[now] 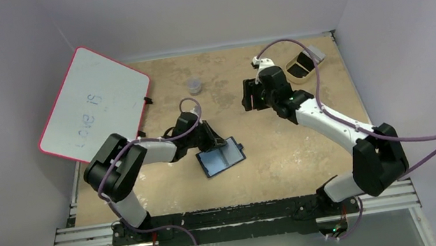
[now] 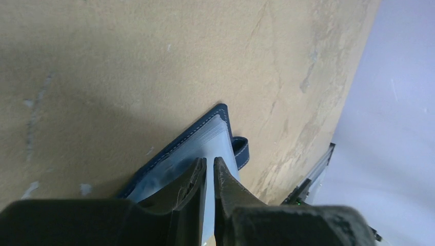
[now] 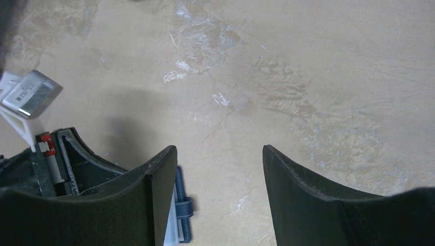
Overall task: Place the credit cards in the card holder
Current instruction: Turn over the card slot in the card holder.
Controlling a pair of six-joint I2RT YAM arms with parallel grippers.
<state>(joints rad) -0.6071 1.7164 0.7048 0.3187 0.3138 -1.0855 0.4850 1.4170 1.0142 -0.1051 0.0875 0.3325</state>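
— How do the left jaws stand?
— Almost together, with only a thin slit. The tips are over the pale inner pocket of the card holder (image 2: 205, 138). Whether a card is between them, I cannot tell.
— And the right jaws?
— Released and wide apart, nothing between them, above the bare bench (image 3: 308, 77).
— What does only the top view show?
— The holder lies open mid-bench. I count one holder, one pink-edged whiteboard (image 1: 94, 105) far left, one small clear cup (image 1: 195, 85), and one tan tray (image 1: 290, 64) far right.

Pale walls (image 1: 1, 63), scuffed tan tabletop (image 1: 284, 152)
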